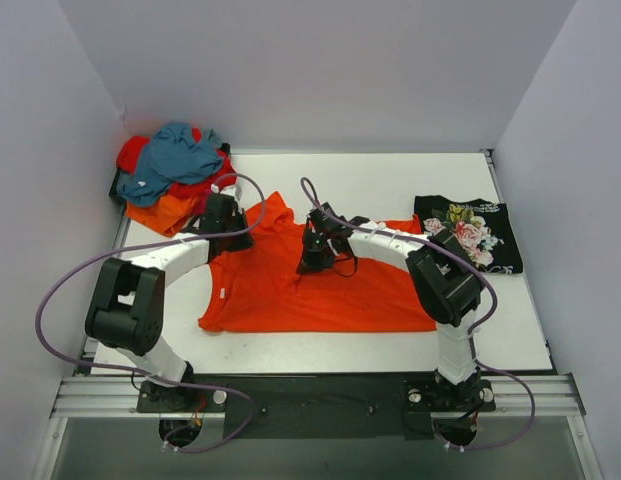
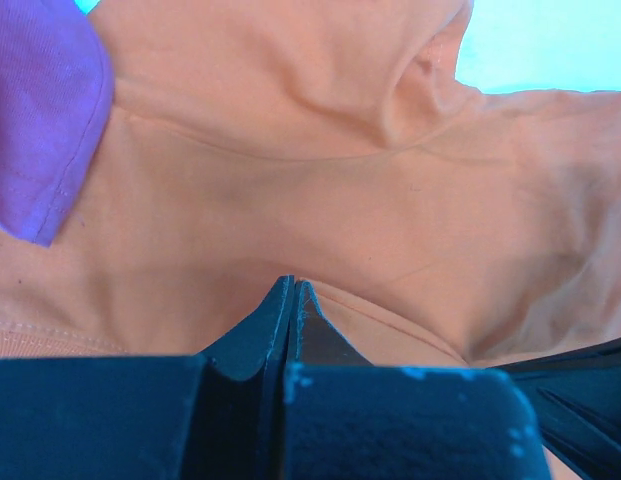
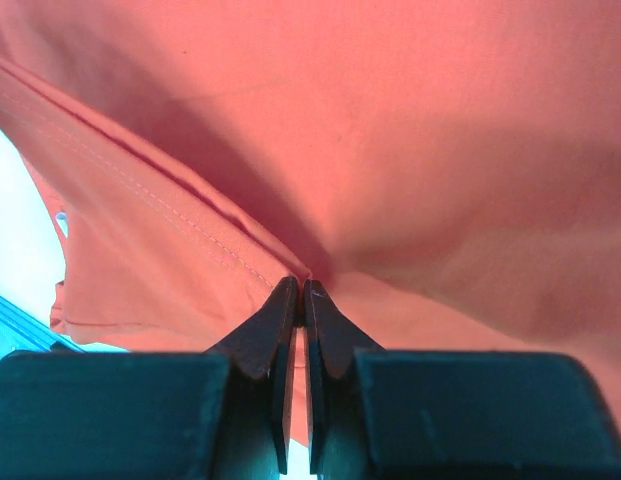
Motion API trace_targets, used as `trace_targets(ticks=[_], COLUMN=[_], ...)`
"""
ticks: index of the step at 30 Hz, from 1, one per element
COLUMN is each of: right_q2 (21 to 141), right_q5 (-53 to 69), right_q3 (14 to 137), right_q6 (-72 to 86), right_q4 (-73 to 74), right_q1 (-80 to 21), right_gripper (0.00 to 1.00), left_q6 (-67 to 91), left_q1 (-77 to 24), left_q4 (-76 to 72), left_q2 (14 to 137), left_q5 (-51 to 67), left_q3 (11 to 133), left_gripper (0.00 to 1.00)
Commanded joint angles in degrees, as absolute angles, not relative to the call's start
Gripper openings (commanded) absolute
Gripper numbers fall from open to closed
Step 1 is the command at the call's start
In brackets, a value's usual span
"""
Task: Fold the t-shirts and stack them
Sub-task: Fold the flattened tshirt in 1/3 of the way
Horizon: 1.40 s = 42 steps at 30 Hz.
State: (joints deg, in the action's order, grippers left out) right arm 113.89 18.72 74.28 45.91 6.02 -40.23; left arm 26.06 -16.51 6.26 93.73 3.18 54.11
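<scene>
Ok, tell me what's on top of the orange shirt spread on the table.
Both grippers: the left gripper is shut on the orange shirt near its far-left corner, and the right gripper is shut on cloth near its middle. From above, the cloth beneath the arms is mostly visible.

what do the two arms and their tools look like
The left arm and right arm match: white link shells between chunky black joint housings. A lilac-grey cable loops from each base to the wrist. The left tool and right tool each have two dark fingers tapering to thin tips.
</scene>
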Motion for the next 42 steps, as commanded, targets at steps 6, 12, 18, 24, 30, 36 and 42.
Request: trace_targets(ticks=[6, 12, 18, 24, 30, 36, 42], right_q2=[109.42, 109.34, 109.42, 109.25, 109.25, 108.46, 105.12], right_q5=[14.59, 12.57, 12.04, 11.78, 10.73, 6.69, 5.97], right_q3=[76.38, 76.64, 76.55, 76.20, 76.11, 77.61, 76.90], right_q6=[42.72, 41.40, 41.31, 41.40, 41.48, 39.12, 36.83], right_q4=[11.16, 12.30, 12.39, 12.30, 12.74, 15.55, 15.73], right_q1=[-40.61, -40.61, -40.96, -41.05, -41.13, -41.04, -42.45], right_gripper=[0.00, 0.00, 0.00, 0.00, 0.00, 0.30, 0.40], left_q6=[24.78, 24.61, 23.82, 23.47, 22.76, 22.94, 24.69], left_q1=[-16.61, -16.79, -17.31, -17.84, -17.93, -18.02, -18.46], left_q4=[2.99, 0.88, -2.37, -3.16, -4.13, -4.04, -1.33], left_q2=[94.83, 96.59, 99.75, 101.43, 102.39, 99.60, 90.20], left_q5=[4.04, 4.57, 6.32, 7.21, 8.35, 6.60, 3.44], left_q3=[56.34, 57.04, 59.41, 60.82, 61.52, 59.77, 57.57], left_gripper=[0.00, 0.00, 0.00, 0.00, 0.00, 0.20, 0.49])
